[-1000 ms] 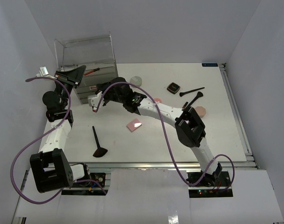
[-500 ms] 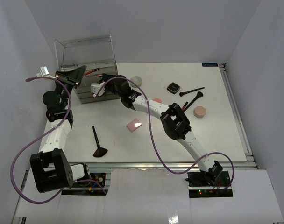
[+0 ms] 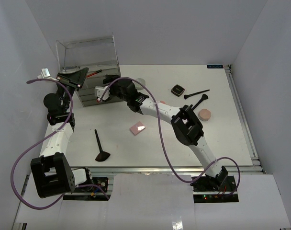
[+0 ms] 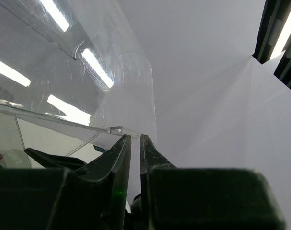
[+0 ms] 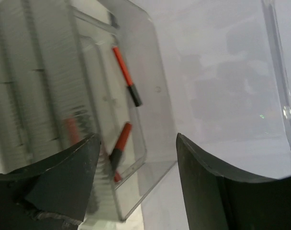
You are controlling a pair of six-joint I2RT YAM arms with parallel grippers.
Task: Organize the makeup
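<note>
My right gripper [image 5: 137, 139] stands open at the top tray of the clear drawer box [image 3: 88, 60]. Two red-and-black sticks lie in that tray, one far back [image 5: 126, 76], one blurred near my left fingertip [image 5: 117, 146]. From above, the right gripper [image 3: 98, 91] is at the box's front. My left gripper [image 3: 73, 75] is at the box's left front corner, jaws almost together on the clear lid's edge [image 4: 116, 129]. On the table lie a pink square compact [image 3: 137, 128], a black square compact [image 3: 178, 89], two thin black brushes [image 3: 196, 93], a pink disc [image 3: 204, 115], a grey round jar [image 3: 139, 82] and a broad black brush [image 3: 100, 146].
The right arm [image 3: 184, 124] stretches diagonally across the table's middle, behind the pink compact. White walls close in the left, back and right sides. A metal rail [image 3: 241, 120] runs along the table's right edge.
The right gripper swung up to the box's front and opened, letting go of a red-and-black stick, which now lies in the tray. The left arm has not moved.
</note>
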